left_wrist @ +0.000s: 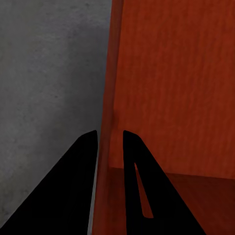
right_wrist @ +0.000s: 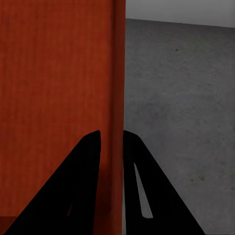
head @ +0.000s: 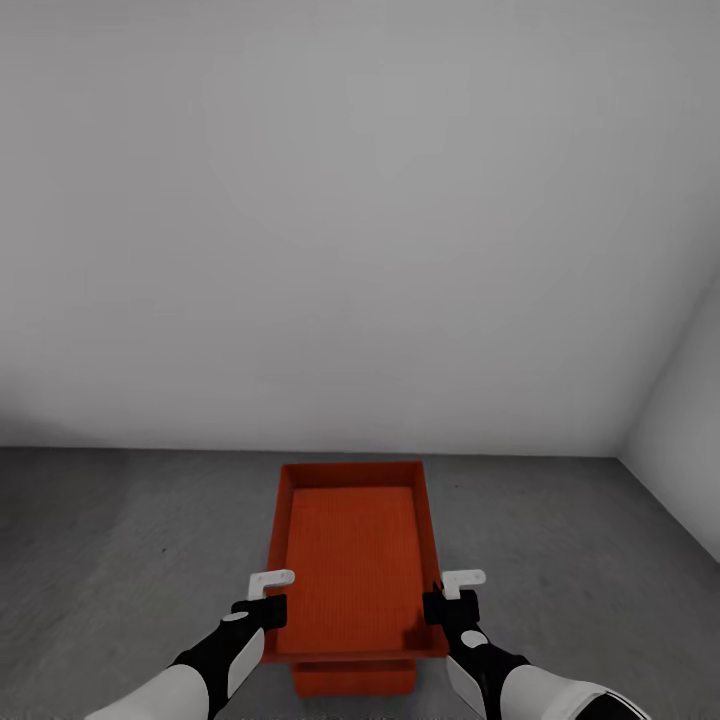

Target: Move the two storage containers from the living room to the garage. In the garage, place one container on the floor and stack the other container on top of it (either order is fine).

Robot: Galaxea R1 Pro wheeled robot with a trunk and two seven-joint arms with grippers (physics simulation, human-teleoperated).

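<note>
No brand, label or writing shows on anything here.

In the head view the upper storage container, a red-orange open-top bin with low straight walls, is held level between both arms over the grey concrete floor, near the foot of a plain white wall. A second white wall meets the first at the far right corner of the floor. Beneath the held bin, at its near end, the end of a lower storage container of the same colour shows; the upper one covers most of it, and whether the two touch cannot be told.

The left gripper is closed on the left long wall of the upper bin: in the left wrist view one dark finger lies outside the wall, over the concrete, and the other inside, over the ribbed bottom, with the thin wall pinched between them. The right gripper clamps the right long wall the same way, one finger inside the bin and one outside. In the head view both grip points sit near the bin's near corners, the white brackets of the wrists just above the rim.

The floor around the bins is mottled grey, and nothing stands between the bins and the walls.
</note>
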